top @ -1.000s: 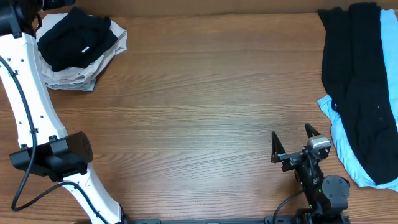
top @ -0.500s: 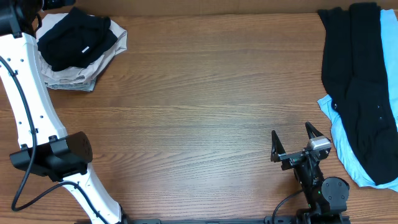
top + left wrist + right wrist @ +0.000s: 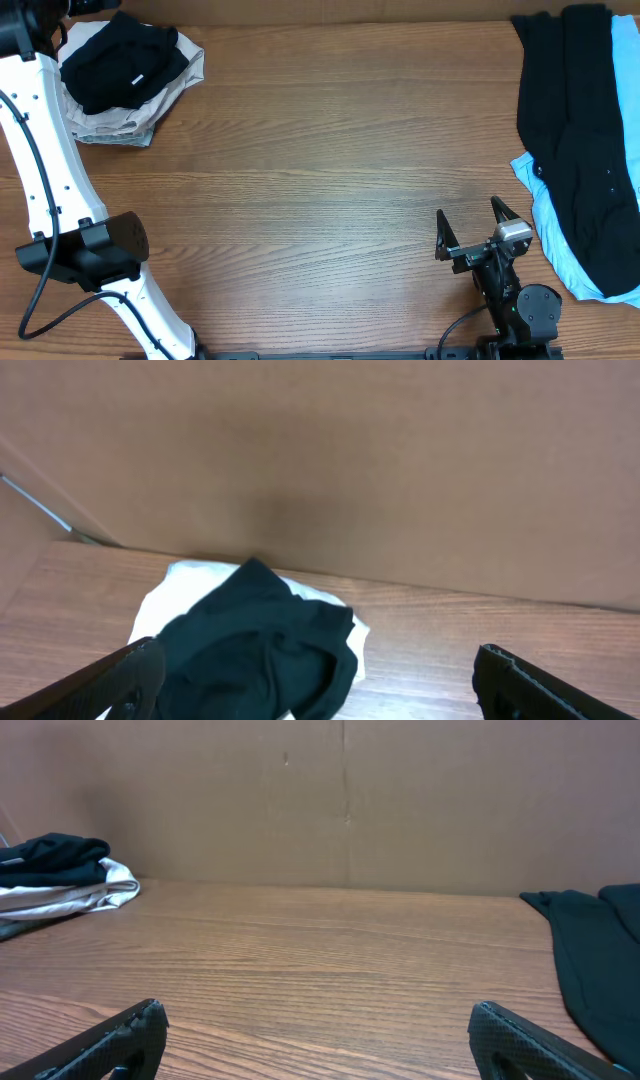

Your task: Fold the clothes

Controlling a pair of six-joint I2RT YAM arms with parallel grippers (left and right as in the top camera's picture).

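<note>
A folded stack sits at the table's far left: a black garment with a small white label (image 3: pixel 125 58) on pale beige ones (image 3: pixel 120 122). It also shows in the left wrist view (image 3: pixel 255 650) and the right wrist view (image 3: pixel 55 860). A long black garment (image 3: pixel 565 130) lies on a light-blue one (image 3: pixel 555 235) at the right edge. My left gripper (image 3: pixel 320 685) is open and empty, hovering above the folded stack. My right gripper (image 3: pixel 470 230) is open and empty near the front edge, left of the light-blue garment.
The brown wooden table (image 3: pixel 340 150) is backed by a cardboard wall (image 3: pixel 340 800). My left arm's white links (image 3: pixel 50 170) run along the left side from the front edge to the far corner.
</note>
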